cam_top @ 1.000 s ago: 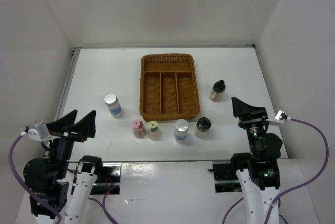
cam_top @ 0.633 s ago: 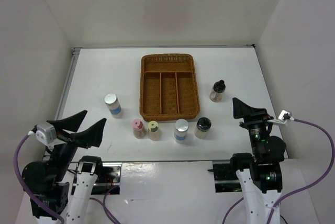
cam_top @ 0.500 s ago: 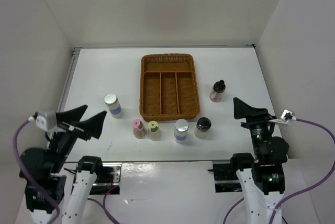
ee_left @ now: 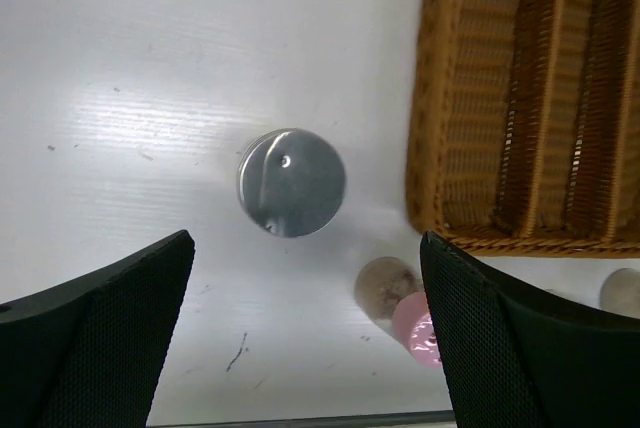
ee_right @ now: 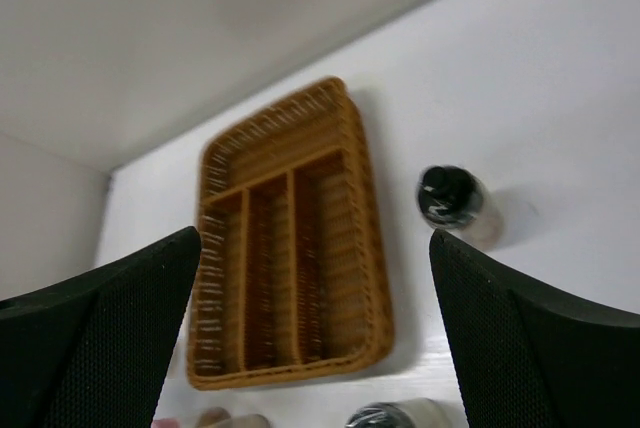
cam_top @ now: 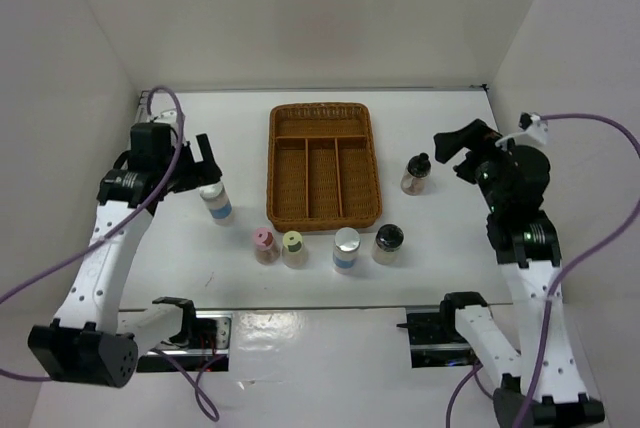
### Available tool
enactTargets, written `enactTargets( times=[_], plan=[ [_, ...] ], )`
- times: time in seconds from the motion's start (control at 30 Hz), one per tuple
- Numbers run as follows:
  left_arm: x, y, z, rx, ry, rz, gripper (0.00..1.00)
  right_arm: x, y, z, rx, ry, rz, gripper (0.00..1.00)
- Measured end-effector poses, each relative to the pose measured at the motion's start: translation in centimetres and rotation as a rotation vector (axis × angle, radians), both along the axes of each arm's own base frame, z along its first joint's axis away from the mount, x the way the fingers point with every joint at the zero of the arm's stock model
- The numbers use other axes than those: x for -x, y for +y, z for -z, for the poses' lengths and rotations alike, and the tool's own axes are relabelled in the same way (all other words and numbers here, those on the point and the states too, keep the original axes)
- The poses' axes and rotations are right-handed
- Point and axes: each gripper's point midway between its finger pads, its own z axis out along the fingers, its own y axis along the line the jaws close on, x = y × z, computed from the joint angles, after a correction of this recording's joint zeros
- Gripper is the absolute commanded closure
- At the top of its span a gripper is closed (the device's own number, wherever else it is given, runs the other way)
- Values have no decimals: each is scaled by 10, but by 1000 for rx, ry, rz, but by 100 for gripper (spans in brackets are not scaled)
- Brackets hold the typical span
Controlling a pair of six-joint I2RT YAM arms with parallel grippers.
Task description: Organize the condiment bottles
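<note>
top external: left gripper (cam_top: 200,173) and right gripper (cam_top: 456,151) gape wide, both empty. a row of four small shakers (cam_top: 346,248) stands in front of the brown wicker tray (cam_top: 272,168). left wrist: silver-capped white shaker (ee_left: 291,182) stands upright just ahead of the left gripper, untouched. right wrist: clear black-topped bottle (ee_right: 447,198) stands right of the tray.

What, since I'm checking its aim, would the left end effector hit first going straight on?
Likely the silver-capped shaker, centred ahead of the left end effector; the gap to it is unclear.

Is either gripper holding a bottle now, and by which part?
Nothing is held. The left gripper is open over the silver-capped bottle; the right gripper is open near the black-topped bottle.
</note>
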Motion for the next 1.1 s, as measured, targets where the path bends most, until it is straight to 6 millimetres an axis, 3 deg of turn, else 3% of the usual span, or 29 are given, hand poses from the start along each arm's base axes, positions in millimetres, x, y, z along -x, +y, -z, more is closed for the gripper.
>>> enactTargets(
  times=[0.07,0.13,0.23,0.37,0.53,0.77,0.93,1.1],
  plan=[
    [0,6,16,-32,62,-19,0,-14,-5,20,37,83,19,1],
    [2,11,17,-58,63,-30,0,-24,-8,35,73,165,26,1],
    [2,17,13,-84,43,-56,0,-43,-8,34,118,222,21,1],
    [-4,22,24,-117,80,-78,0,-63,5,31,181,242,-10,1],
    [-11,20,42,-140,140,-73,0,-65,36,49,265,291,-124,1],
    [-17,17,46,-149,137,-66,0,-65,77,66,346,324,-235,1],
    [-23,10,66,-183,192,-31,0,-67,86,57,352,304,-253,1],
    [-22,2,73,-199,204,-4,0,-67,95,51,353,289,-274,1]
  ],
)
